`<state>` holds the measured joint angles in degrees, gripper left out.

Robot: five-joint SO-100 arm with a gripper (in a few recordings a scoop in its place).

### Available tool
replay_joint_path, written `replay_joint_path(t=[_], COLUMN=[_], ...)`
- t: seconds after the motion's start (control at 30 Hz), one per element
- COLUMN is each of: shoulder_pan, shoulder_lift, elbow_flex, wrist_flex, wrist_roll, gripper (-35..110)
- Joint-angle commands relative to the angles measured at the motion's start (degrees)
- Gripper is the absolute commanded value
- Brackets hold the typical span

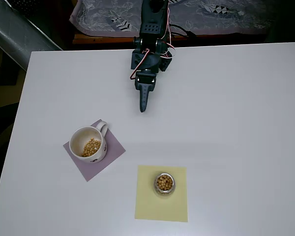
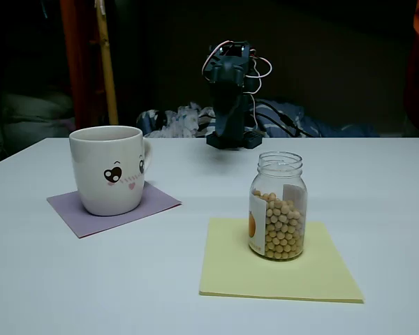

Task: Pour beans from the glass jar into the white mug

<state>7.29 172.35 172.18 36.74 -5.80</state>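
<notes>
Here, the dark gripper [image 1: 143,105] hangs far from both vessels, jaws wide open, empty. The clear glass jar [image 2: 278,206] of tan beans [image 2: 285,227] stands upright on a yellow mat [image 2: 279,269], right of the white ceramic mug [image 2: 109,169].

table [image 1: 246,123] evenly bright overhead | fixed view: dark, dim background | soft faint shadows | both sharp

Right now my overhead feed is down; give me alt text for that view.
A glass jar of beans stands upright on a yellow square, and a white mug with some beans inside sits on a purple square to its left. The gripper hangs apart near the table's far edge, holding nothing.
</notes>
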Motion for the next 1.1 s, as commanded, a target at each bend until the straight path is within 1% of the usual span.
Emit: replay_joint_path(t=[0.0,0.03,0.07,0.23,1.07], shoulder_pan=[-0.4,-0.4,0.1,-1.1,-1.3], shoulder_lift=[13.8,18.6,19.4,19.5,19.5], elbow_flex=[4.0,5.6,6.2,7.8,8.9], wrist_flex=[8.2,10.9,11.7,12.0,12.7], wrist_roll=[1.8,2.0,1.4,1.9,2.6], gripper=[13,9,7,0,0])
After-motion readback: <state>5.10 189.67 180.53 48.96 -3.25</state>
